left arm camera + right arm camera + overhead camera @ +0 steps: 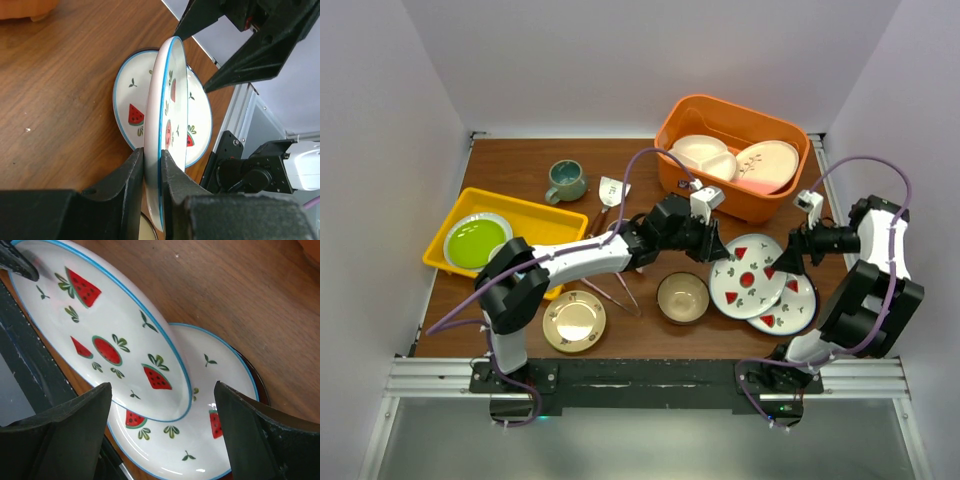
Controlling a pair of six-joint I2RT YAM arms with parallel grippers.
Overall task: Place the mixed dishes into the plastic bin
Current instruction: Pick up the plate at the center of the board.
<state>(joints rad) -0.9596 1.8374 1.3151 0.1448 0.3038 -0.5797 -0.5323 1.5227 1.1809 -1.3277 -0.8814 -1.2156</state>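
Watermelon-print plate (170, 100) pinched in left hand (151, 160); right hand (162, 390) spread wide.

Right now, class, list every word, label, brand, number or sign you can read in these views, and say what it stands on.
No readable text anywhere.
The upper watermelon plate and lower watermelon plate carry only fruit and leaf pictures.
The orange bin, yellow tray and mug show no legible label, brand or number.

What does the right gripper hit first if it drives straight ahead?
Likely the tilted upper fruit-print plate, pinched at its rim by the left gripper; it lies just ahead of the open right gripper. Depth is unclear.
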